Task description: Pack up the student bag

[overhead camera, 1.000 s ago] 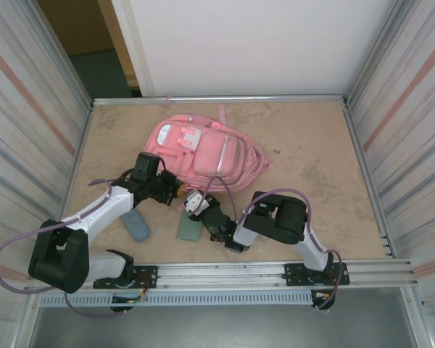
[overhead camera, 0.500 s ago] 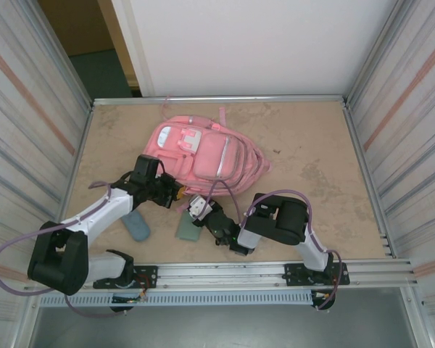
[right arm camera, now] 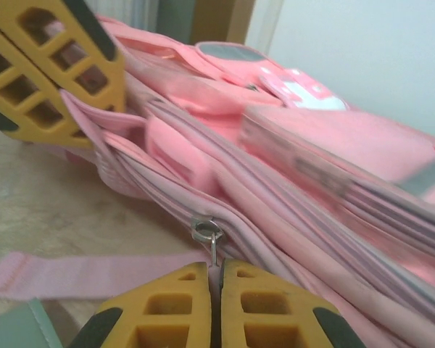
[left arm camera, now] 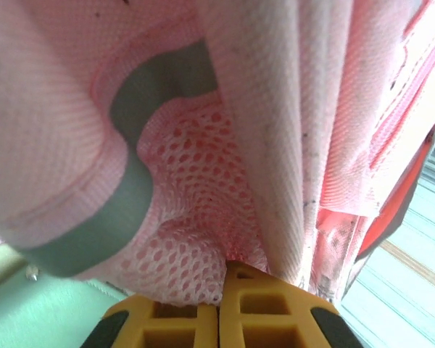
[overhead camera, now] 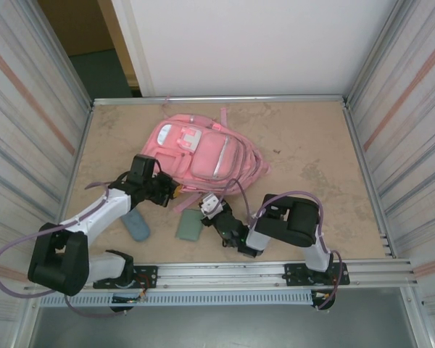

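Student bag (overhead camera: 206,152) lies flat on tabletop (overhead camera: 312,159), left of centre; left pincer (left arm camera: 220,274) clamped on its pink fabric edge; right pincer (right arm camera: 216,267) pinched shut on zip pull (right arm camera: 206,232); step, as judged: unzipping a compartment; next: draw pull along track, left bracing.

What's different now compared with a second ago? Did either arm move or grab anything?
The right gripper, shut on the zip pull, slid rightward along the near edge of the student bag, its elbow swinging right too, uncovering more of the green flat item. Nothing was newly grabbed or released. The left gripper stays clamped on the bag's fabric; bag and blue-grey item lie as before.
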Motion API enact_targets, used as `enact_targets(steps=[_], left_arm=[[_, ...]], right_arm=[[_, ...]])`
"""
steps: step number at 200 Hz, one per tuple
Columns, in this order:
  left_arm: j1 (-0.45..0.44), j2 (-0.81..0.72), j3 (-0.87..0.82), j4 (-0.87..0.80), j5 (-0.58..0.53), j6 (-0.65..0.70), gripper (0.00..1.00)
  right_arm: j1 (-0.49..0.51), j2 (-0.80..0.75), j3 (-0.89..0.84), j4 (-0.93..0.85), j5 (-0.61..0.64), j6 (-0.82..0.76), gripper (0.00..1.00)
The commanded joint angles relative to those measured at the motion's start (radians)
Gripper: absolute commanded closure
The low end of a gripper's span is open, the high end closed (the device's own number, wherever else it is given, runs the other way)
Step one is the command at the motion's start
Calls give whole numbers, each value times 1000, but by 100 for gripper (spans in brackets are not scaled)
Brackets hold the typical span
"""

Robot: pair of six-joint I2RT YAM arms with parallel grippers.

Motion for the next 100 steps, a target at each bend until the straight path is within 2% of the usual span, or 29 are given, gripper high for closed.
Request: enact_targets(steps=[1, 24, 73, 100], left_arm=[[37, 19, 54, 32, -85, 106, 100], [80, 39, 77, 13, -109, 139, 100], [152, 190, 203, 22, 6, 227, 99], [170, 316, 333, -20, 33, 340, 98]], right_arm=[[-6, -54, -46, -2, 108, 91, 100], [-12, -83, -95, -2, 138, 109, 100], [-64, -159, -201, -48, 96, 180, 100], [-87, -196, -214, -92, 6, 188, 100]])
